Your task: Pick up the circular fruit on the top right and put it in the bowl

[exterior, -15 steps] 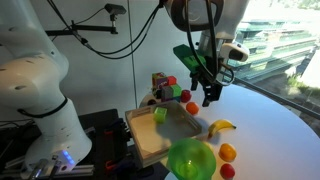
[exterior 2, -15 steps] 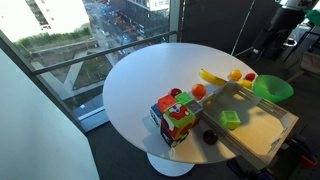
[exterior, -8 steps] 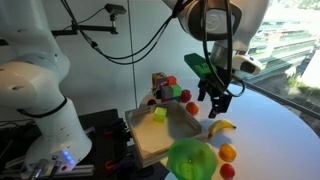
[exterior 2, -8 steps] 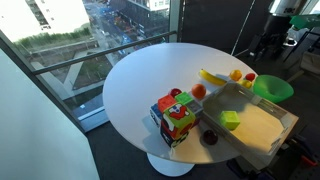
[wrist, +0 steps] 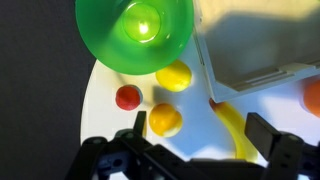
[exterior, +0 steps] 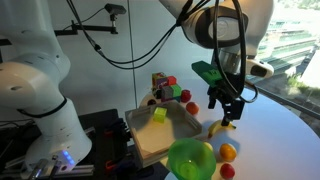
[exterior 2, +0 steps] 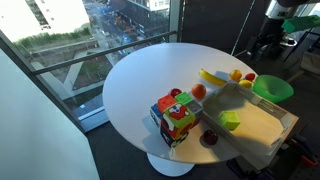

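Note:
The circular fruit (wrist: 165,119), small, round and orange, lies on the white table between a red fruit (wrist: 128,97) and the banana (wrist: 232,125). It also shows in both exterior views (exterior: 228,152) (exterior 2: 236,75). The lime-green bowl (wrist: 100,35) stands empty close by and shows in both exterior views (exterior: 190,160) (exterior 2: 272,88). My gripper (wrist: 205,135) is open and empty. It hangs above the table over the banana and the fruit, touching neither, and shows in an exterior view (exterior: 228,108).
A yellow round fruit (wrist: 174,75) lies just beside the bowl. A beige tray (exterior: 150,140) holds a green block (exterior 2: 231,120). A colourful toy cube (exterior 2: 177,115) and another orange fruit (exterior: 192,108) lie beyond the tray. The table edge (wrist: 85,110) is near the red fruit.
My gripper has moved from above the tray's far side over to the banana and the fruits, and has come lower. Nothing on the table has moved.

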